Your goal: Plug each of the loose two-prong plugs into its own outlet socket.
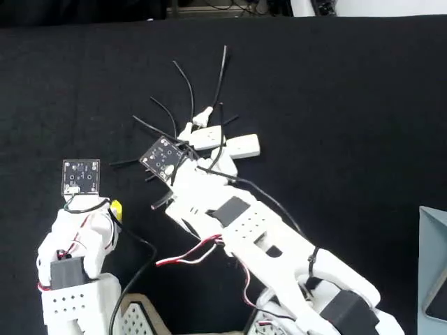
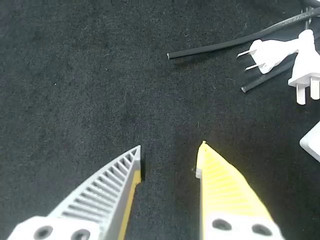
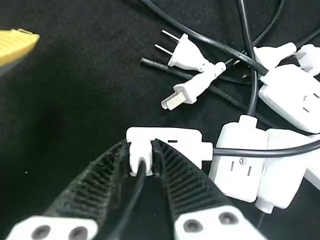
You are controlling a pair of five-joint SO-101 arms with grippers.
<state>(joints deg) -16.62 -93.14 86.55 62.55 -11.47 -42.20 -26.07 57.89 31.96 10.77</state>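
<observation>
Between right gripper [image 3: 141, 150] tips, plug [image 3: 175, 142] w/ prongs hidden; left gripper [image 2: 170, 147] agape.

Black felt-like cloth counter [image 1: 363, 105] spans nearly the whole high view. The same fine-napped black surface lies under both wrist views. Lighting is even and from above, and shadows on the cloth are faint. Beyond the far edge runs a narrow strip with dark cables [image 1: 237, 8], details unclear, and a white flat surface [image 1: 391, 5] toward the far right corner. Grey-blue angular panel [image 1: 433, 265] juts in at the right edge, near side.
</observation>
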